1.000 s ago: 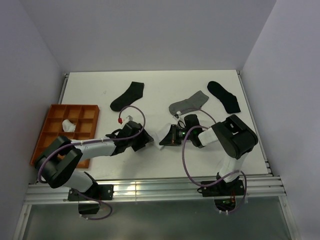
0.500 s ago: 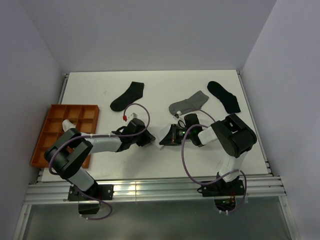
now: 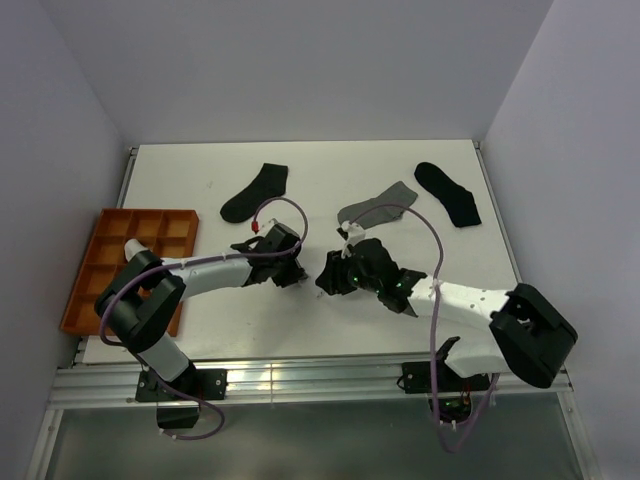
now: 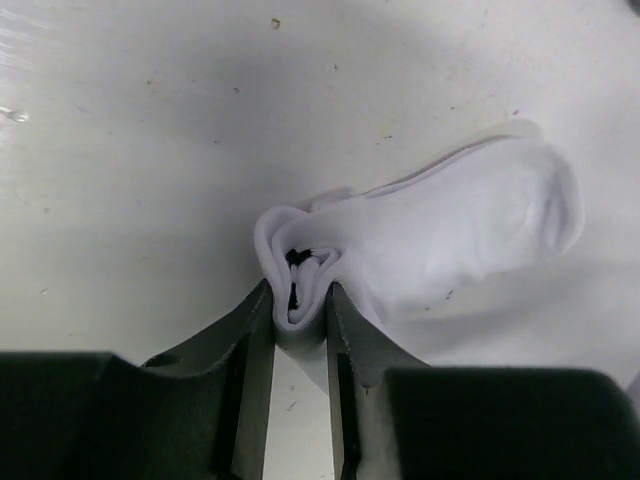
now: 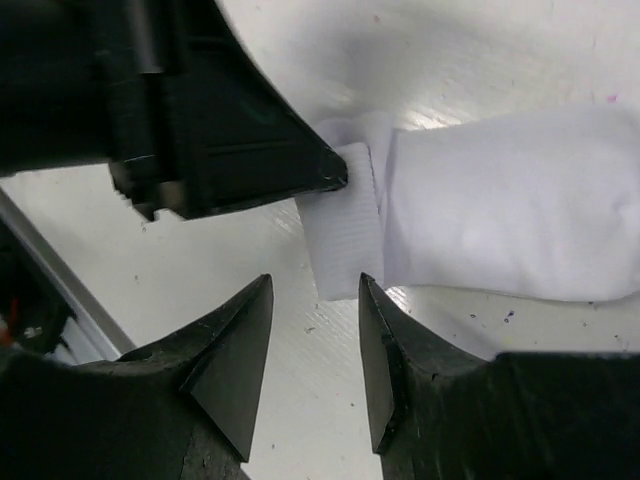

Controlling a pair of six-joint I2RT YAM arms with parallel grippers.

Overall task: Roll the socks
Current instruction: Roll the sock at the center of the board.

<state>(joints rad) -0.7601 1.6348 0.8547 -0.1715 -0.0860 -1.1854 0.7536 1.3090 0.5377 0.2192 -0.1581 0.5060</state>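
A white sock (image 4: 470,230) with a trace of black at its folded cuff lies on the white table. My left gripper (image 4: 298,300) is shut on that folded cuff end. In the right wrist view the same sock (image 5: 500,210) lies just ahead of my right gripper (image 5: 315,285), whose jaws stand open with a ribbed cuff flap (image 5: 342,235) right at the tips, not pinched. From above, the left gripper (image 3: 297,274) and the right gripper (image 3: 326,280) face each other mid-table, hiding most of the sock.
A black sock (image 3: 255,193), a grey sock (image 3: 378,205) and another black sock (image 3: 447,192) lie flat farther back. An orange compartment tray (image 3: 150,212) at the left edge holds a white rolled bundle (image 3: 135,251). The left finger (image 5: 230,130) crowds the right wrist view.
My left gripper closed on the sock's cuff. My right gripper opened and let the sock go, and the right arm swung its elbow out to the right.
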